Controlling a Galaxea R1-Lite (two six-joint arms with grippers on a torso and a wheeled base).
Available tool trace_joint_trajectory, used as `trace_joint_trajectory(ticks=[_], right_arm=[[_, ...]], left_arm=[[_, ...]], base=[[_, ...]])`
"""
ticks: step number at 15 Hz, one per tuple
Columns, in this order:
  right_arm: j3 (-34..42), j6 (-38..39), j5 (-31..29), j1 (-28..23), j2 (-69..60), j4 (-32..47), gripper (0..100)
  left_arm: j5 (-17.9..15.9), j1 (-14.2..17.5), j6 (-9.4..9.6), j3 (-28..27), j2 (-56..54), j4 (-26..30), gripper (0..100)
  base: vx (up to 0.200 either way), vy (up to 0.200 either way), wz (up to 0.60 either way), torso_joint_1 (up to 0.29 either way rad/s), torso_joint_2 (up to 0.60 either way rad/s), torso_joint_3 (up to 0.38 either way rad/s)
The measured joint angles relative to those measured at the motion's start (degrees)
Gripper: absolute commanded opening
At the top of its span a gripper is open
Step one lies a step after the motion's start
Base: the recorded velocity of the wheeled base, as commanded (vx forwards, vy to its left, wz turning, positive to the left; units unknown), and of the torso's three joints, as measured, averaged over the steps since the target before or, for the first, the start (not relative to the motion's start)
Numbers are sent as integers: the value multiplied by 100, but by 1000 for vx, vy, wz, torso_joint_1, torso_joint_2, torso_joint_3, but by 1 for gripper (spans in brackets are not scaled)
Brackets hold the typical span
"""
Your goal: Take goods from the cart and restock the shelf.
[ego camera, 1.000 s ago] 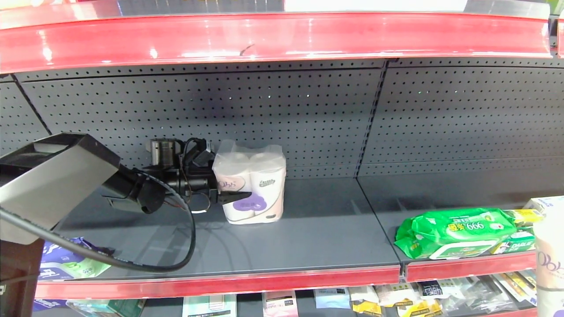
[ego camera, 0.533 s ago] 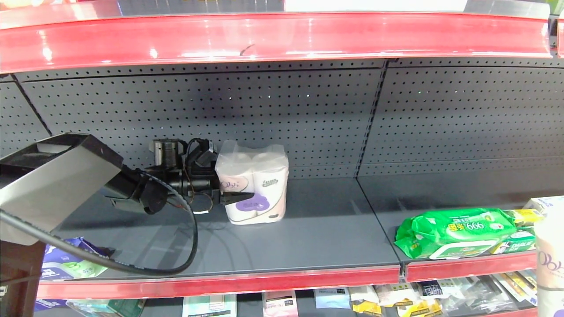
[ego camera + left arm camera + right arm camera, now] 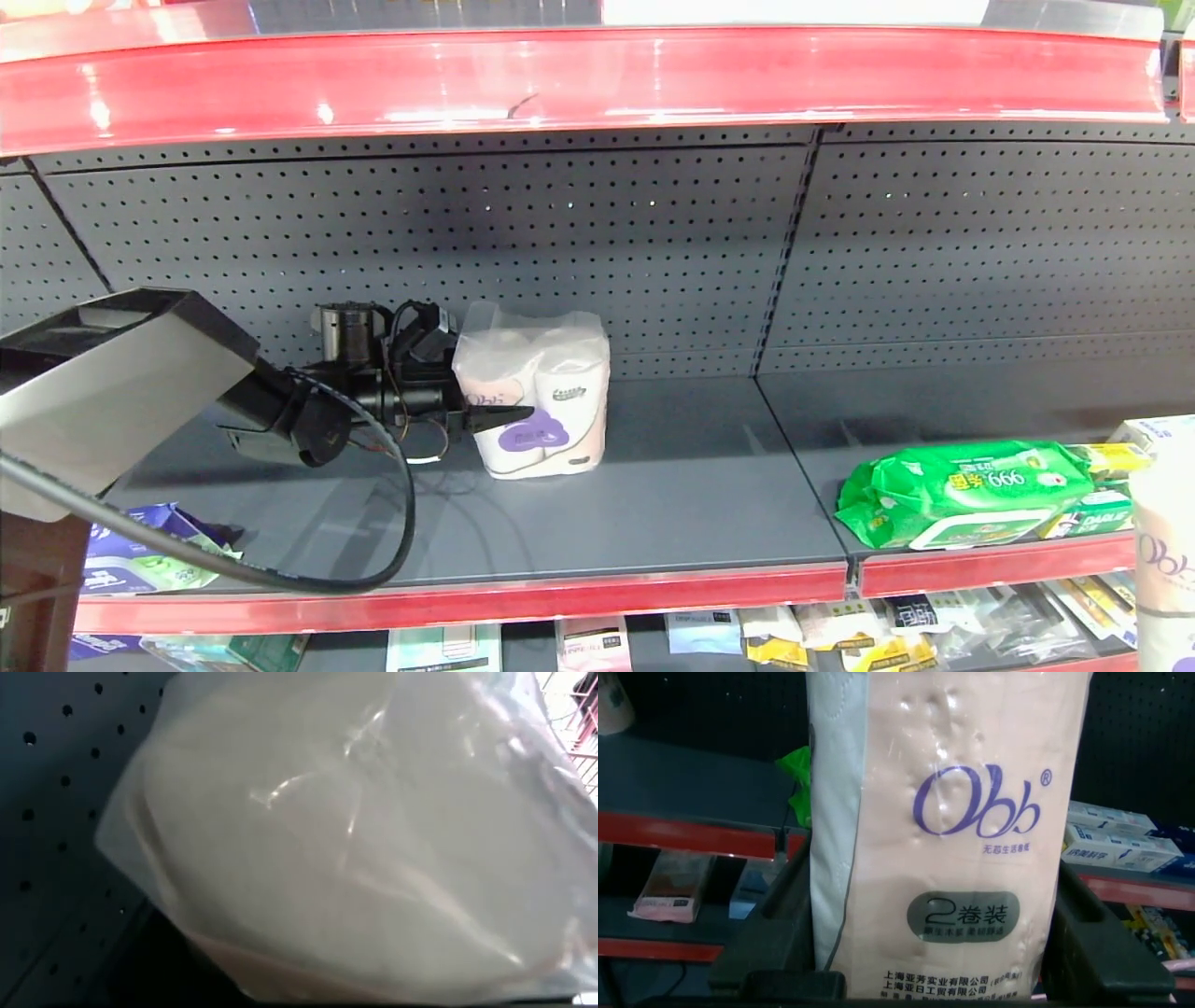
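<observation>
A two-roll toilet paper pack (image 3: pixel 546 392) in clear wrap stands on the grey shelf (image 3: pixel 672 504), slightly tilted, near the pegboard back wall. My left gripper (image 3: pixel 509 413) is shut on it from the left side, with one black finger (image 3: pixel 499 417) lying across its front. In the left wrist view the wrap of this pack (image 3: pixel 355 840) sits right against the camera. My right gripper (image 3: pixel 938 961) is shut on a second, peach-coloured toilet paper pack (image 3: pixel 943 831), held upright. That pack (image 3: pixel 1162 560) is at the right edge of the head view, in front of the shelf.
A green wet-wipes pack (image 3: pixel 966 490) and small boxes (image 3: pixel 1153 434) lie on the shelf's right part. A red upper shelf edge (image 3: pixel 560 75) hangs overhead. Bare shelf runs between the roll pack and the wipes. A blue packet (image 3: pixel 140 560) and more goods sit lower down.
The left gripper closed on the roll pack. The pack has now twisted and tilted a little in the grip. The right-hand pack has not moved.
</observation>
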Motion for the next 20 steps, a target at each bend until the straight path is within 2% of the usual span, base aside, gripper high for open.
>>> trace_joint_trajectory(ticks=[8,11,17,20], right_arm=[[4,6,7,1,45,-6,0],[-6,5,27,15,72,-6,0],[-20,5,23,17,85,-15,0],[-30,2,23,17,102,-15,0]], left_arm=[[-347,254,0,1124,-735,9,0],[-542,316,35,1766,-1111,-49,0],[-633,488,244,2669,-1368,-783,0],[-644,625,553,2795,-1314,-796,0]], base=[[0,0,0,0,0,0],[0,0,0,0,0,0],[0,0,0,0,0,0],[0,0,0,0,0,0]])
